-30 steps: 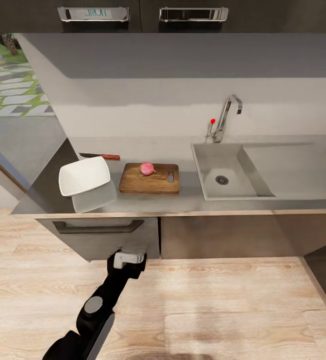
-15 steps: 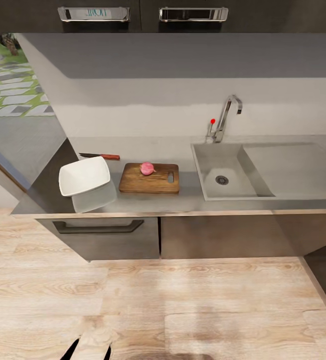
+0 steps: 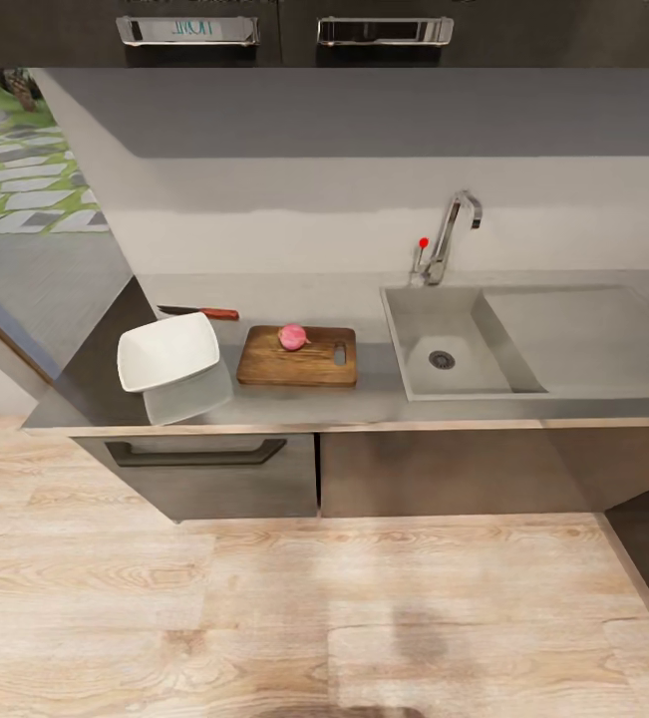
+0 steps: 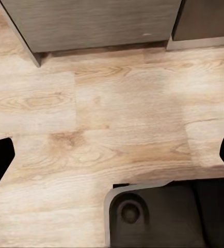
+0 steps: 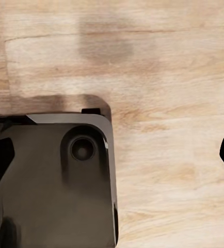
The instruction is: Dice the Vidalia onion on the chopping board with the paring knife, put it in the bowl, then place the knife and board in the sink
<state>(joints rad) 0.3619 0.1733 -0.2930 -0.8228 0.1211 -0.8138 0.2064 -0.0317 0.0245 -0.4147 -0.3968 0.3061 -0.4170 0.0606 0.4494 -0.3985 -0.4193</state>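
Sitting on the chopping board (image 3: 297, 357), the Vidalia onion (image 3: 292, 336) is whole. The paring knife (image 3: 198, 312) lies on the table (image 3: 364, 399) behind the bowl (image 3: 168, 351), with the sink (image 3: 464, 344) nearby. The left tool (image 4: 112, 155) and right tool (image 5: 112, 155) spread wide over the wood floor (image 3: 364, 618), holding nothing.

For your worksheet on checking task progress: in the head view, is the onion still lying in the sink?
No, the onion sits on the wooden chopping board, left of the sink.
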